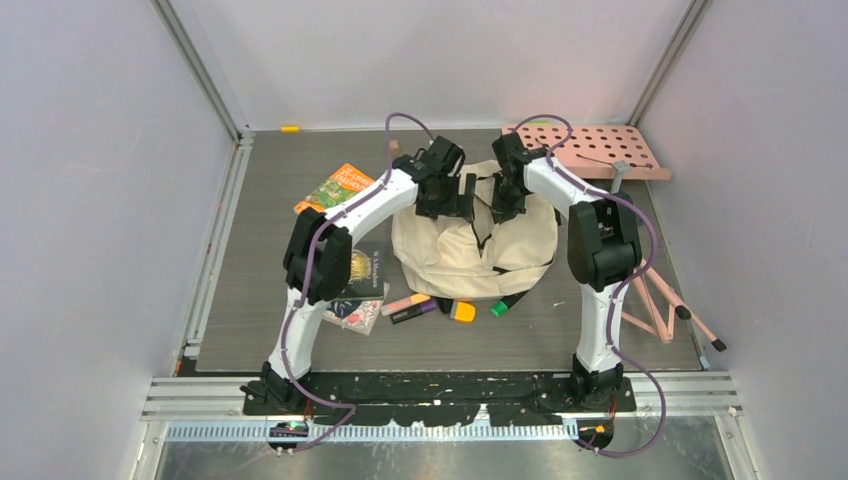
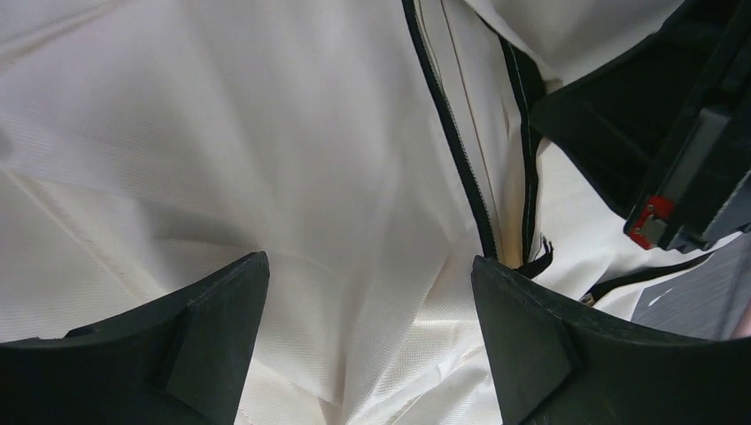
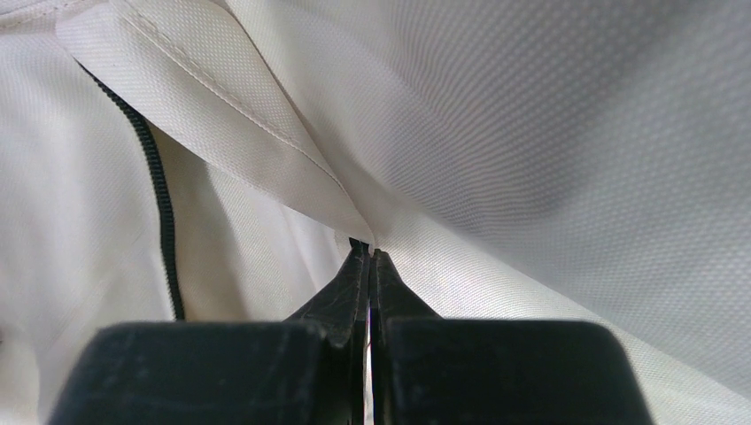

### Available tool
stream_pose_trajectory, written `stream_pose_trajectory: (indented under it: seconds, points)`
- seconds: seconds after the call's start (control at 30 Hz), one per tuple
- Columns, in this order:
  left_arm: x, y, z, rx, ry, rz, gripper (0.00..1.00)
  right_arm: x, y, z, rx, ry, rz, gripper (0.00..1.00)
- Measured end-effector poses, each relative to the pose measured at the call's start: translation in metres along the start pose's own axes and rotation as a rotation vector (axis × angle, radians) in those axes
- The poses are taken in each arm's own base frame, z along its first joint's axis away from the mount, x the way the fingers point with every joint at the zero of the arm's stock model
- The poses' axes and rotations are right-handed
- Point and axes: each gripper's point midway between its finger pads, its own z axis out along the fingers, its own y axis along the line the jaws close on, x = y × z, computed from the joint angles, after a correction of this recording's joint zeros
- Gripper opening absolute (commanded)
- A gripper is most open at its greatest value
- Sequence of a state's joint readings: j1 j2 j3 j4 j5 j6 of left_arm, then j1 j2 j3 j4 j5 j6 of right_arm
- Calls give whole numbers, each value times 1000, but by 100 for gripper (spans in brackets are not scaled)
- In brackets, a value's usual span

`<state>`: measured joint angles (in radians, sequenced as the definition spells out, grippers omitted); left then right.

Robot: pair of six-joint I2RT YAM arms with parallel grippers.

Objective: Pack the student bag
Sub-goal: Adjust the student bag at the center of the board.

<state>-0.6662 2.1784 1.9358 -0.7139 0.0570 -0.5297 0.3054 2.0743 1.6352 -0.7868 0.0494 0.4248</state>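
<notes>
The student bag (image 1: 470, 255) is a cream fabric backpack lying crumpled in the middle of the table. My left gripper (image 1: 447, 198) hovers over its far left top. In the left wrist view this gripper (image 2: 370, 292) is open, with creased cream fabric (image 2: 266, 150) between the wide-apart fingers and a black zipper (image 2: 460, 150) ending near the right one's tip. My right gripper (image 1: 506, 203) is at the bag's far right top. In the right wrist view it (image 3: 369, 252) is shut, pinching a fold of the bag's fabric (image 3: 496, 133) at the fingertips. The right arm's black body (image 2: 673, 133) shows in the left wrist view.
An orange-green book (image 1: 338, 187), a dark book (image 1: 362, 272) and a thin booklet (image 1: 355, 312) lie left of the bag. Several highlighters (image 1: 410, 305) (image 1: 462, 312) (image 1: 498, 308) lie at its near edge. A pink perforated board (image 1: 595, 150) is at the back right, pink rods (image 1: 665, 305) at the right.
</notes>
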Motion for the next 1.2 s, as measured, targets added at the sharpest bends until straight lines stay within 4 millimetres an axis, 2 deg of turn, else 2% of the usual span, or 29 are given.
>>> stream_pose_trajectory:
  seconds: [0.17, 0.43, 0.57, 0.73, 0.8, 0.87, 1.0, 1.2]
  points:
    - [13, -8, 6, -5, 42, 33, 91, -1, 1, -2, -5, 1, 1, 0]
    - [5, -24, -3, 15, 19, 49, 93, -1, 2, -2, -11, 3, 1, 1]
    - [7, -26, -3, 17, 22, 68, 97, 0, 3, -2, -14, 4, 2, 1]
    - [14, -25, 10, -24, 43, 142, 97, 0, 4, -2, -18, 5, 2, 0]
    - [21, -19, 19, -54, 67, 169, 94, 0, 4, -2, -18, 5, 2, 0]
    - [28, -13, 24, -81, 88, 186, 85, 0, 4, -2, -18, 6, 2, 0]
    - [29, -3, 25, -140, 104, 204, 50, 0, 4, -2, -21, 7, 5, 0]
    - [23, 8, 16, -212, 92, 236, 13, 0, 5, -2, -25, 8, 6, 0]
